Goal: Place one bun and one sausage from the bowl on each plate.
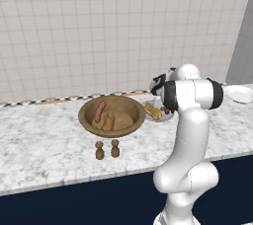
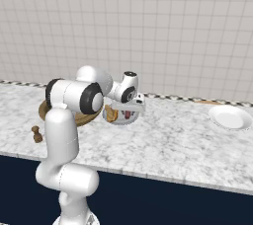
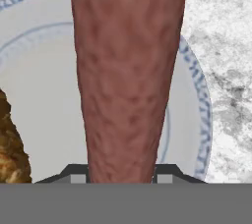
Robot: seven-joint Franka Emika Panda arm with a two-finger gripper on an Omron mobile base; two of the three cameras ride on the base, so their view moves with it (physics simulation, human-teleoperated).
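The marble counter (image 1: 44, 140) ran the full width in front of me, tiled wall behind it. On it sat the wooden bowl (image 1: 112, 115), widest thing there, holding one sausage (image 1: 100, 111) laid along its left side and one bun (image 1: 109, 122) near the middle.

Just right of the bowl stood the pale grey plate (image 2: 120, 120), partly hidden by my own arm in both base views. Another bun (image 1: 152, 111) lay on its left part; in the hand view its brown crust showed at the left edge (image 3: 10, 144), resting on the plate's pale floor inside a blue patterned rim (image 3: 199, 110).

The white plate (image 2: 230, 118) sat well apart, far to the right on the counter, with nothing on it that I could see.

My gripper (image 3: 122, 176) hung over the grey plate, jaws closed on the second sausage (image 3: 128, 70), which ran straight out from between my fingertips (image 3: 165, 174) across the plate. Whether its far end touched the plate, I could not tell; the sausage blocked that part of the view.

Two small brown shakers (image 1: 107, 149) stood side by side on the counter in front of the bowl, close together, upright.
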